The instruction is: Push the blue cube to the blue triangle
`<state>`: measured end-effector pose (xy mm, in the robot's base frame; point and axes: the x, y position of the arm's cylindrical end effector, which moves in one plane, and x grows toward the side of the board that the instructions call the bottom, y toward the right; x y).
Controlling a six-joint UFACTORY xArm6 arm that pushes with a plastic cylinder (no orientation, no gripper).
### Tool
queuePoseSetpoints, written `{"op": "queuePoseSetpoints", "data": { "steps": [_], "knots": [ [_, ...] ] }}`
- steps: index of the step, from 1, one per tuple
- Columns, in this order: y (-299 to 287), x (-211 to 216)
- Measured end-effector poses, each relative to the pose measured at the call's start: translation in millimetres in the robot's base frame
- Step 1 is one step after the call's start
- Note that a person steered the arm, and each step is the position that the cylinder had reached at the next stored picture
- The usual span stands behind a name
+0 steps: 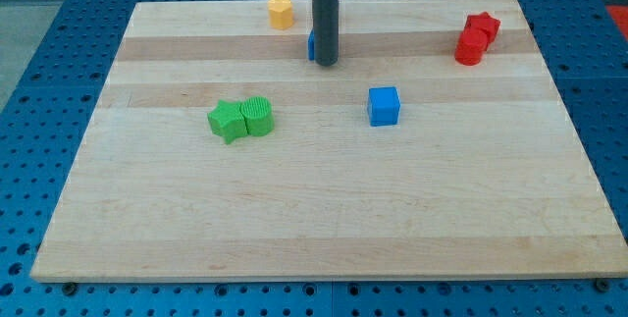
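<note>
The blue cube (384,105) sits on the wooden board right of centre. The blue triangle (311,45) is mostly hidden behind my rod near the view's top centre; only a thin blue sliver shows at the rod's left side. My tip (327,63) rests on the board right in front of the blue triangle. The tip is up and to the left of the blue cube, well apart from it.
A yellow block (281,12) lies at the view's top, left of the rod. Two red blocks (476,38) touch each other at the top right. A green star-like block (228,120) and a green cylinder (258,116) touch at centre left. The board's edge (324,278) runs along the bottom.
</note>
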<state>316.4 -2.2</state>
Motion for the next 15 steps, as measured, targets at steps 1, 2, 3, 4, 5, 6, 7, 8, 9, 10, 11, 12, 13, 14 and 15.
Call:
{"op": "queuePoseSetpoints", "data": {
  "steps": [1, 2, 3, 4, 5, 6, 7, 8, 9, 10, 11, 12, 13, 14, 15],
  "knots": [
    [-4.8, -18.0],
    [-16.1, -34.5],
    [-24.9, -40.9],
    [-25.2, -16.6],
    [-24.9, 35.3],
    [-23.7, 88.6],
    [-8.8, 143.0],
    [30.1, 164.1],
    [70.4, 155.4],
    [82.4, 124.2],
    [82.4, 94.7],
    [82.3, 66.9],
    [75.1, 44.1],
    [50.5, 37.3],
    [26.1, 37.2]
  ]
}}
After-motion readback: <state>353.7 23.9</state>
